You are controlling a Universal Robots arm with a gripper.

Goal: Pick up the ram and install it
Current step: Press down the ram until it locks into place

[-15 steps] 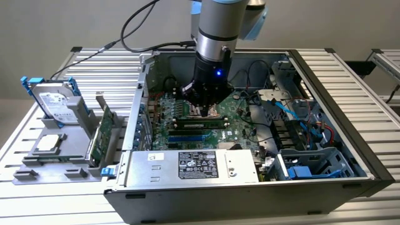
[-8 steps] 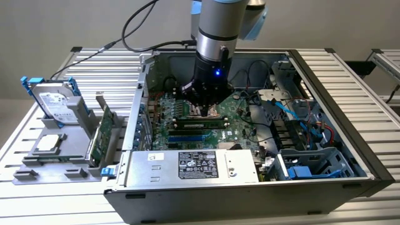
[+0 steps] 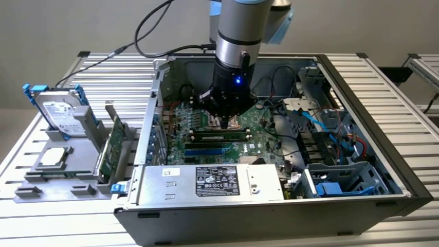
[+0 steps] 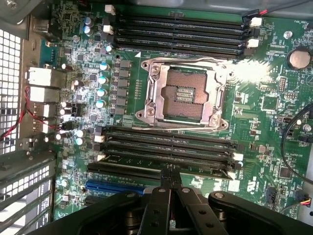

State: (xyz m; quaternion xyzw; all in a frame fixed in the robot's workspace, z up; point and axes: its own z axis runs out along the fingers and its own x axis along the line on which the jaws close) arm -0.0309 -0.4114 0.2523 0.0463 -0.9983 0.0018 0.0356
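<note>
Slatted metal table [image 3: 384, 82] under an open PC case [image 3: 274, 216]; I see my gripper [image 4: 170, 172] with fingers pressed together over the ram [image 4: 161, 162] sitting in its motherboard [image 4: 264, 98] slot.

Probably lab: robot arm [image 3: 240, 31], open computer case [image 3: 357, 103].

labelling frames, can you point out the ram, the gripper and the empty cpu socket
ram [image 4: 166, 164]: wrist view, middle of the stick's top edge, seated in a memory slot.
gripper [image 4: 170, 172]: wrist view, tips of its shut fingers, pressing on the ram.
cpu socket [image 4: 183, 93]: wrist view, centre of the open contact field.
</note>
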